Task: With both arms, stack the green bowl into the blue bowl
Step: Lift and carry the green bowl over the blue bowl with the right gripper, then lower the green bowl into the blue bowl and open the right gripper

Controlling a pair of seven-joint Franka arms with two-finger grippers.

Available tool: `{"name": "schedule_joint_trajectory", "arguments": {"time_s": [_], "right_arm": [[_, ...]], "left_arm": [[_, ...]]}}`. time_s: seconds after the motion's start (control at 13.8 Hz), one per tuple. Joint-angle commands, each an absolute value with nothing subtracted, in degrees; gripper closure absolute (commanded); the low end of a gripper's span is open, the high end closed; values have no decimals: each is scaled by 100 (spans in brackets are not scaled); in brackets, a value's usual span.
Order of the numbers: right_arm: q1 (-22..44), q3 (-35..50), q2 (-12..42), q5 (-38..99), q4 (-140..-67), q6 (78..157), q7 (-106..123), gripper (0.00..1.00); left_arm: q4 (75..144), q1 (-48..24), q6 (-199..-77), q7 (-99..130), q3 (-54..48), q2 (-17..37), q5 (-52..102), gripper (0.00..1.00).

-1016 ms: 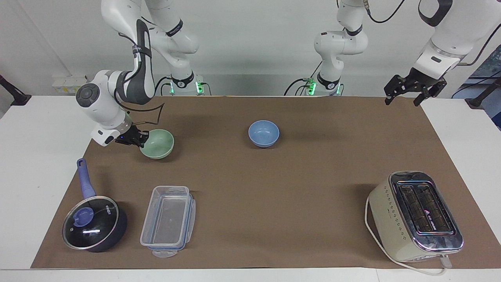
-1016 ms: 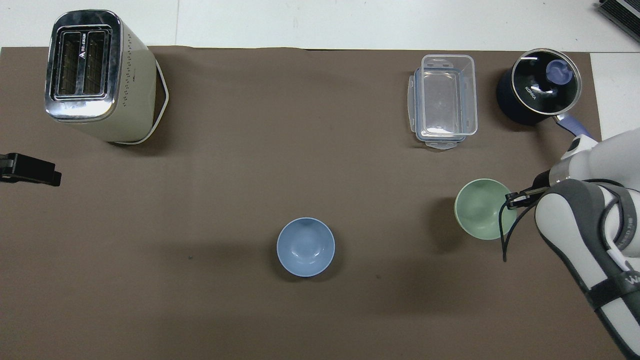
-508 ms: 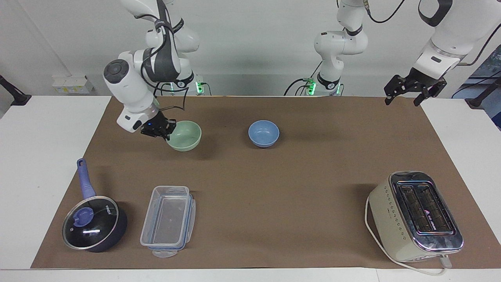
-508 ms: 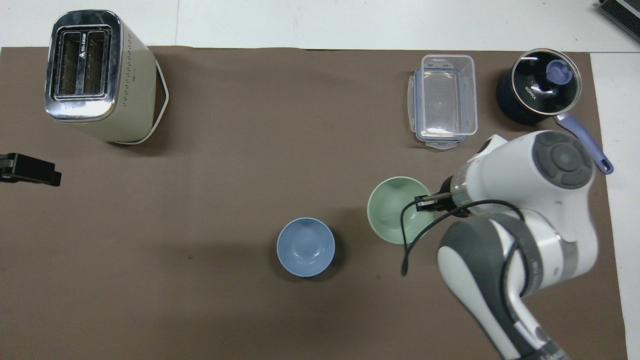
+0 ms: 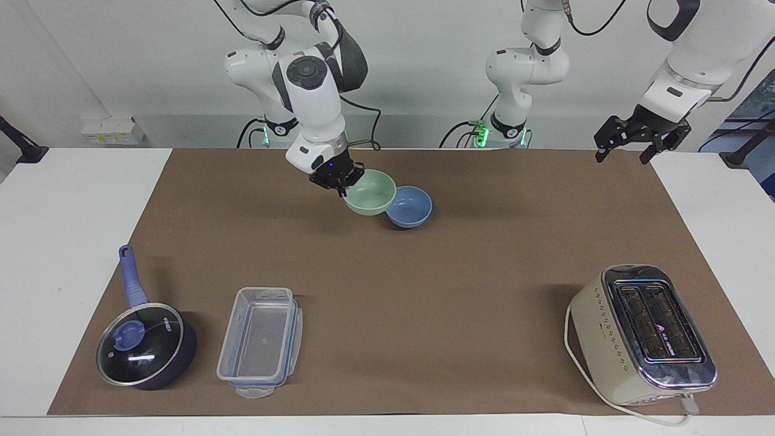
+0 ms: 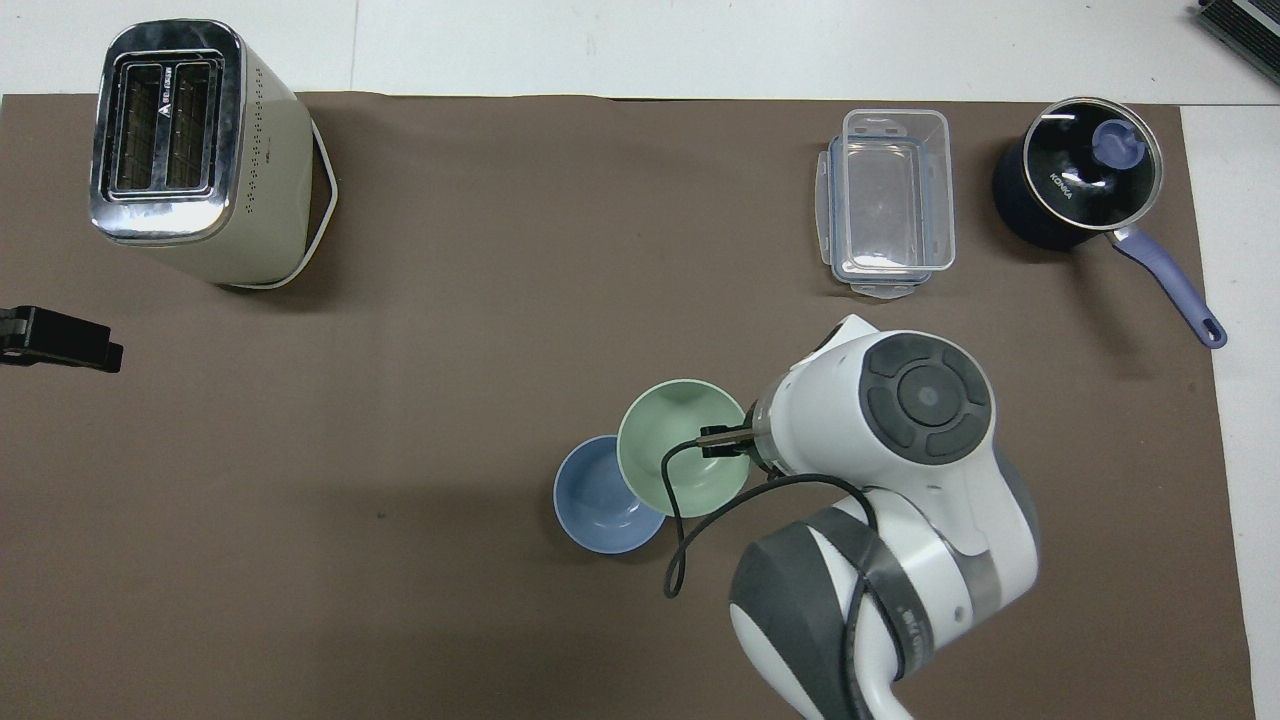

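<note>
Where the right gripper (image 5: pixel 342 185) pinches the rim of the green bowl (image 5: pixel 370 192), its fingers are closed on the edge nearest the right arm's end of the table, though the fingertips themselves are largely hidden by the wrist seen from overhead. Held up in the air and tilted, that bowl hangs over part of the blue bowl (image 5: pixel 412 207), covering a portion of its rim; whether the two touch cannot be told. The blue bowl sits on the brown mat of the table (image 5: pixel 66 200). Over the mat's corner at the left arm's end, the left gripper (image 5: pixel 623 145) waits with fingers spread open; overhead, only its black tip shows, cut off by the edge.
</note>
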State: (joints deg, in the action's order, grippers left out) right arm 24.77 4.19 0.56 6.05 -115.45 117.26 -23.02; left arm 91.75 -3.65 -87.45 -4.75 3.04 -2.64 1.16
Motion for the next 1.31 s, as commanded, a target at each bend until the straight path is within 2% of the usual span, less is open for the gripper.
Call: {"name": "schedule_joint_trajectory", "arguments": {"time_s": [0.0,0.22,0.8,1.02,1.23], "right_arm": [[2821,422,412,747,-11417,12014,-2942,100],[2997,422,422,1317,-11566,12032,-3023,100],[3085,422,518,1327,-12058,12496,-3023,100],[3181,422,703,1327,-12067,12814,-3032,100],[3190,422,712,1327,-12059,12814,-3032,100]], "left_arm": [[9316,-334,-8859,-466,272,-369,0,0],[9316,-334,-8859,-457,272,-369,0,0],[9316,-334,-8859,-457,272,-369,0,0],[9316,-334,-8859,-457,272,-369,0,0],[9316,-334,-8859,-466,272,-369,0,0]]}}
